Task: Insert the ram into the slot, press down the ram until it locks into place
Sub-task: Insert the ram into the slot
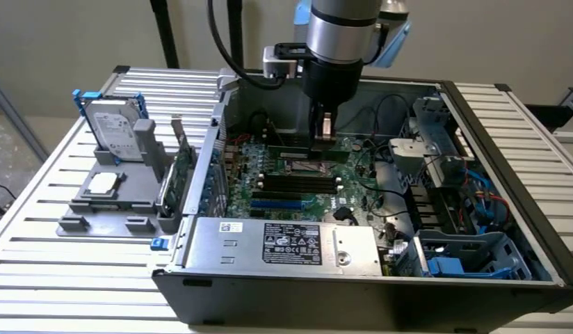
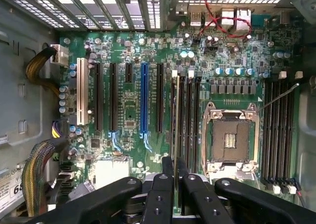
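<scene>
Arm tube: a brushed silver metal cylinder (image 1: 341, 24) ringed by a darker band.
Joint covers: light blue rounded plastic caps (image 1: 394, 42) at the cylinder's edge.
Wrist: a short black cylindrical section (image 1: 329, 82) under the silver tube.
Side box: a small grey-white box on a black bracket (image 1: 279, 59), on the exterior view's left of the wrist.
Cable: a thick black cable (image 1: 218, 49) that runs to the box.
Gripper: a black metal two-finger gripper (image 2: 175, 164). Its matte fingers (image 2: 160, 199) are dotted with small round screw recesses and flanked by broad rounded black links (image 2: 98, 204).
</scene>
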`<move>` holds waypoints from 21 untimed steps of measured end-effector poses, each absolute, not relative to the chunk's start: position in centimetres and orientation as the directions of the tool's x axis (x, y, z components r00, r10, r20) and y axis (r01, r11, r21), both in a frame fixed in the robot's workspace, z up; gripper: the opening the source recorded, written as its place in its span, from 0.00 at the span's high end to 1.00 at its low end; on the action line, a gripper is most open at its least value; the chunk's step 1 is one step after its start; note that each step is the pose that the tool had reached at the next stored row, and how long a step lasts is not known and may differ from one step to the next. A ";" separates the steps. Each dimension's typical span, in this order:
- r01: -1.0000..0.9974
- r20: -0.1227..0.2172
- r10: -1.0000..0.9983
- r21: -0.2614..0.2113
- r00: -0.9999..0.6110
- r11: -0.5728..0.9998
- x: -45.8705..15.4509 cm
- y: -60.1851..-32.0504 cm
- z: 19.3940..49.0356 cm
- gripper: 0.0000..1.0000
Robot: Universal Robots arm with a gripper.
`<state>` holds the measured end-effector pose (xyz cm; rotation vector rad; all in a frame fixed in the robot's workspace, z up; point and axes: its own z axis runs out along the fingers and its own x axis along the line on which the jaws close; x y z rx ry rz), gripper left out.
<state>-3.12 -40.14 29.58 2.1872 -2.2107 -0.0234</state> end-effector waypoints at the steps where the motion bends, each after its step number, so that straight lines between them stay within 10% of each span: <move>1: -0.999 0.012 -1.000 0.033 -0.011 0.011 -3.1 -40.1 29.4 0.86; 21: -1.000 0.012 -1.000 0.029 0.001 -0.001 -3.8 -40.1 25.8 0.86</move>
